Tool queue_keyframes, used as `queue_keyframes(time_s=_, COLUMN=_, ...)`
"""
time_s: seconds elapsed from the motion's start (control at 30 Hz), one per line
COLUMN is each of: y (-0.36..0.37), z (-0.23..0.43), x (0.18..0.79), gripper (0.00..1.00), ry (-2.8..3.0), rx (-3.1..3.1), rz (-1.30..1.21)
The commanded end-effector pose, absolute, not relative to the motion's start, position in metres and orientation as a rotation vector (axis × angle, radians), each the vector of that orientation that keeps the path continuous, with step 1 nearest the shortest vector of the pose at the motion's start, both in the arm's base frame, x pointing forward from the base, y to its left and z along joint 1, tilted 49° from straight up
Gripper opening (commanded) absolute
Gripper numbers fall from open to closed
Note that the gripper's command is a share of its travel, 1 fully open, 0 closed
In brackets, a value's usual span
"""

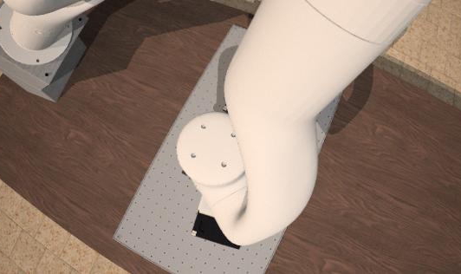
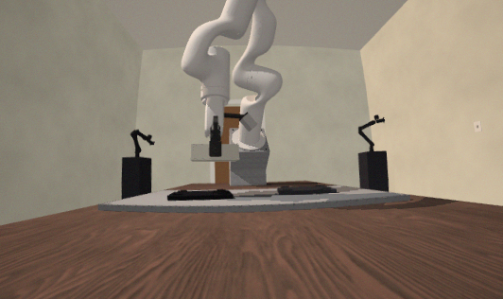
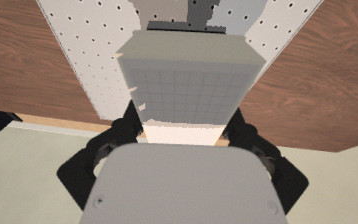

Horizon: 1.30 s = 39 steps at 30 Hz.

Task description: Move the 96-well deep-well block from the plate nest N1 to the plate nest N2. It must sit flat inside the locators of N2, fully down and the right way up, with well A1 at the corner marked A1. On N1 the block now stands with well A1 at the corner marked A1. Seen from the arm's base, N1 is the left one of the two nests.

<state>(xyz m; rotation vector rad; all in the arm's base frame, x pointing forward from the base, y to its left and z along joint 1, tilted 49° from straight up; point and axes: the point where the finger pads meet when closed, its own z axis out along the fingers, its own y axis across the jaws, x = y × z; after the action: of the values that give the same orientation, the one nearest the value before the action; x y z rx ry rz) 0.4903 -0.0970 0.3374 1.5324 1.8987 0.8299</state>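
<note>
The block, pale grey with a grid of wells on its top face, hangs in the air above the perforated grey plate, held level and well clear of it. You see the gripper clamped on it, its 2 black fingers pressed against opposite sides of the block in the wrist view. From the side camera, the block sits above the left of the 2 black nests: nest lies directly below it, the other nest further right on the same plate. From above, the white arm covers most of the plate, and only 1 corner of a black nest shows near the plate's lower end. The arm's grey base stands at the worktop's upper left corner.
</note>
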Motion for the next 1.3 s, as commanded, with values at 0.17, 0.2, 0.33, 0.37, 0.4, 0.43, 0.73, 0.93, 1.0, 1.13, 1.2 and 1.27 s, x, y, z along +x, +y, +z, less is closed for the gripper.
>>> queue_keyframes(time_s=0.17, y=-0.122, z=0.339, x=0.496, gripper=0.00, ry=1.903, rx=1.533, rz=0.832)
queue_keyframes(time_s=0.2, y=-0.125, z=0.339, x=0.497, gripper=0.00, ry=1.903, rx=1.533, rz=0.832)
queue_keyframes(time_s=0.33, y=-0.136, z=0.340, x=0.499, gripper=0.00, ry=1.903, rx=1.533, rz=0.832)
queue_keyframes(time_s=0.37, y=-0.136, z=0.340, x=0.499, gripper=0.00, ry=1.903, rx=1.533, rz=0.832)
queue_keyframes(time_s=0.4, y=-0.137, z=0.340, x=0.499, gripper=0.00, ry=1.903, rx=1.533, rz=0.832)
queue_keyframes(time_s=0.43, y=-0.137, z=0.340, x=0.499, gripper=0.00, ry=1.903, rx=1.533, rz=0.832)
queue_keyframes(time_s=0.73, y=-0.137, z=0.340, x=0.499, gripper=0.00, ry=1.903, rx=1.533, rz=0.832)
queue_keyframes(time_s=0.93, y=-0.136, z=0.340, x=0.499, gripper=0.00, ry=1.903, rx=1.533, rz=0.832)
queue_keyframes(time_s=1.0, y=-0.136, z=0.340, x=0.499, gripper=0.00, ry=1.903, rx=1.533, rz=0.832)
queue_keyframes(time_s=1.13, y=-0.136, z=0.340, x=0.499, gripper=0.00, ry=1.903, rx=1.533, rz=0.832)
queue_keyframes(time_s=1.2, y=-0.136, z=0.340, x=0.499, gripper=0.00, ry=1.903, rx=1.533, rz=0.832)
queue_keyframes(time_s=1.27, y=-0.136, z=0.340, x=0.499, gripper=0.00, ry=1.903, rx=1.533, rz=0.832)
